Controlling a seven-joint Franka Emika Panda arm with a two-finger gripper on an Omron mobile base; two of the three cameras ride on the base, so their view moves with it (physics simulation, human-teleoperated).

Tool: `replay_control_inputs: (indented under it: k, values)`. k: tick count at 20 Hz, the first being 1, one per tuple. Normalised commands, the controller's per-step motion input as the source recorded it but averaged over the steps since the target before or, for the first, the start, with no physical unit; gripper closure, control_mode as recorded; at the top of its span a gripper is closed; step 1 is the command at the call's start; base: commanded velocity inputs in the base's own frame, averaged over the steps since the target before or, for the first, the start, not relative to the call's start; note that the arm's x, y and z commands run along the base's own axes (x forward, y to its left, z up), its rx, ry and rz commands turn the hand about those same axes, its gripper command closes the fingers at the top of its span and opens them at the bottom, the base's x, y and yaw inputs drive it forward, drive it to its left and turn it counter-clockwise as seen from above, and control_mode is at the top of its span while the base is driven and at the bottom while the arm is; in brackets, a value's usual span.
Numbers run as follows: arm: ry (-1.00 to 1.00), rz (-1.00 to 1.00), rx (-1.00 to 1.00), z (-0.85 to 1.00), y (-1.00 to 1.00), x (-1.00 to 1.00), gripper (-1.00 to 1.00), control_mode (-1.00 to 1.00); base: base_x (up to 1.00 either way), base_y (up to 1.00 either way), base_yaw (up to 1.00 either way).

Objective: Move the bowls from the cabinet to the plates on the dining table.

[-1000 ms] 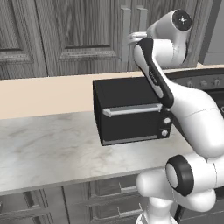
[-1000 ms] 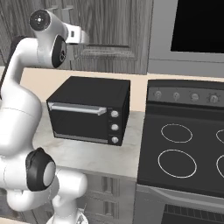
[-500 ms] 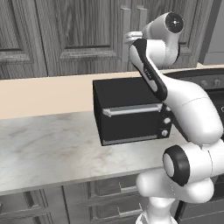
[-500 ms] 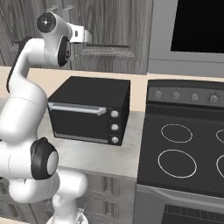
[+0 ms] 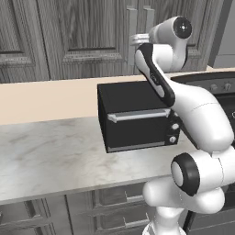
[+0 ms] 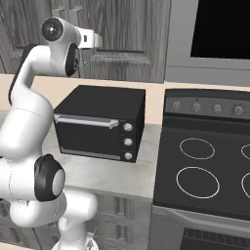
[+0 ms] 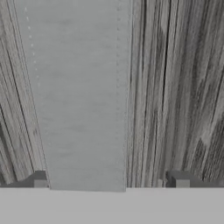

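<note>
Left base view: The arm rises from the lower right and reaches up to the cabinet point(image 5: 87, 41), a dark grey wood-grain wall unit with panelled doors. The hand is raised against the door front beside the two long vertical bar handles point(image 5: 132, 27). The cabinet doors are closed, so its contents cannot be seen. Below the cabinet, a black toaster oven point(image 5: 137, 117) stands on the marble counter point(image 5: 50, 156), with grey drawer units point(image 5: 105, 211) under the counter edge.

Right base view: The arm rises from the lower left, and the hand points at the cabinet point(image 6: 132, 34) door at the top of the frame, near a bar handle point(image 6: 59, 13). The toaster oven point(image 6: 100, 122) sits on the counter just beside a black cooktop point(image 6: 205, 166) with ring burners and a row of knobs.

Hand view: The camera faces the cabinet door point(image 7: 179, 87) at close range. The gripper point(image 7: 111, 180) stands with its jaws wide apart. One grey bar handle point(image 7: 78, 96) runs lengthwise between the two dark fingertips point(image 7: 40, 180), offset toward the left tip. The fingers do not press on the handle, and nothing is held.
</note>
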Motion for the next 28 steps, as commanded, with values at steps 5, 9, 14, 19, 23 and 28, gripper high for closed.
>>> replay_control_inputs:
  k: [5, 9, 14, 19, 23, 28]
  values:
    - [0.0, 0.01, 0.0, 0.0, 0.02, 0.24, 1.0, -1.0, 0.0, 0.0, 0.0]
    - [-0.03, 0.1, 0.0, 0.06, 0.0, -0.24, 1.0, -1.0, 0.0, 0.0, 0.0]
    - [-0.08, 0.14, 0.0, 0.15, 0.0, -0.51, 1.0, -1.0, 0.0, 0.0, 0.0]
    - [-0.13, 0.14, 0.0, 0.27, 0.0, -0.73, 1.0, -1.0, 0.0, 0.0, 0.0]
    - [-0.17, 0.1, 0.0, 0.48, 0.0, -0.96, 1.0, -1.0, 0.0, 0.0, 0.0]
    - [-0.21, 0.07, 0.0, 0.57, 0.0, -1.0, 1.0, -1.0, 0.0, 0.0, 0.0]
